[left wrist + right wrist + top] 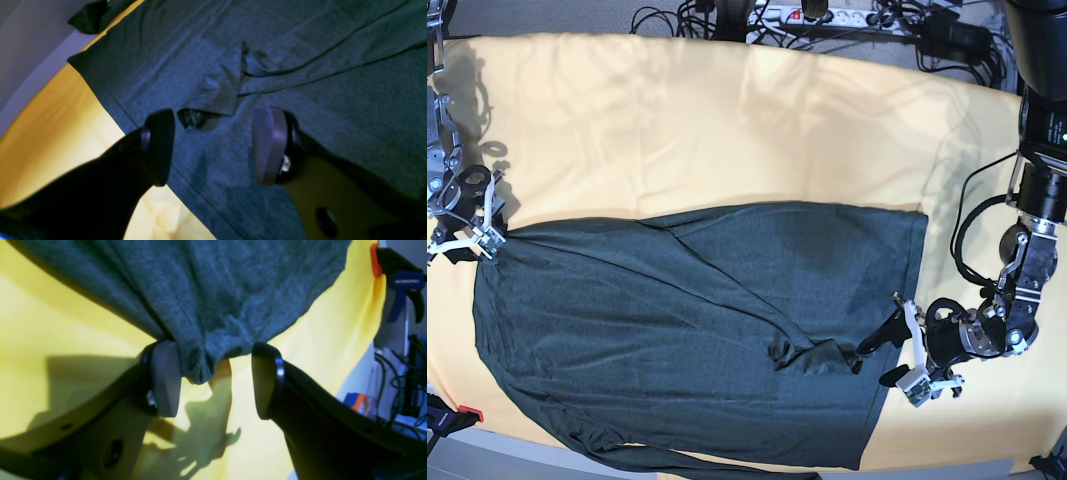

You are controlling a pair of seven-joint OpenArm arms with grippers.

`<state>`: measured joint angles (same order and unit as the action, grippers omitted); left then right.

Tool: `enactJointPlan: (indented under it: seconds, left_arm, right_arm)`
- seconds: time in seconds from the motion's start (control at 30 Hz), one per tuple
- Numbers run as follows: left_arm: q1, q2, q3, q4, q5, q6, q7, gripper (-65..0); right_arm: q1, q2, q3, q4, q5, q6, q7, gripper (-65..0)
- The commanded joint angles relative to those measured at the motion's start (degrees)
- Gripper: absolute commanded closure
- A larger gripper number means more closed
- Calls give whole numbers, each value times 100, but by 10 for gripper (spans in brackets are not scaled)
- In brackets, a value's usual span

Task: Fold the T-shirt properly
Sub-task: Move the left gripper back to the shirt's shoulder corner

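We see the T-shirt (697, 330) spread flat on the yellow tablecloth (727, 120). Our left gripper (213, 146) hangs open over its hem edge, holding nothing. Our right gripper (217, 380) stands open at a bunched corner, 1 finger (165, 378) touching the cloth.

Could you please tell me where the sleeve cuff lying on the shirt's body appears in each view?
Left wrist: sleeve cuff between the open left claw's fingers.
Right wrist: not in it.
Base: lower centre-right, beside the left claw.
Shared landmark: the T-shirt on the yellow tablecloth.
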<state>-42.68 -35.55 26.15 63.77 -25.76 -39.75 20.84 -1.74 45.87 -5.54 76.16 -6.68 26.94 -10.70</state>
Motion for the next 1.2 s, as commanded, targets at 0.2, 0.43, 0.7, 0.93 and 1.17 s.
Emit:
enactJointPlan:
  seconds: [0.2, 0.43, 0.7, 0.93, 1.17]
  left_arm:
    - [-210, -63, -70, 85, -201, -17, -173, -359]
    - [-210, -63, -70, 85, -229, -25, -164, -359]
    - [-212, -68, -70, 245, -374, -25, -138, -359]
    - [-212, -70, -70, 588, -872, -25, 282, -359]
    - [-205, -282, -66, 1401, -2562, -25, 2441, -359]
  right_arm:
    - [79, 142, 55, 28, -66, -39, 245, -312]
    - [76, 46, 22, 26, -90, 750, 658, -312]
    - [308, -48, 20, -400, 101, 894, 667, -147]
    - [610, -120, 22, -669, 216, 634, 647, 0]
    - [743, -24, 22, -662, 688, 726, 511, 0]
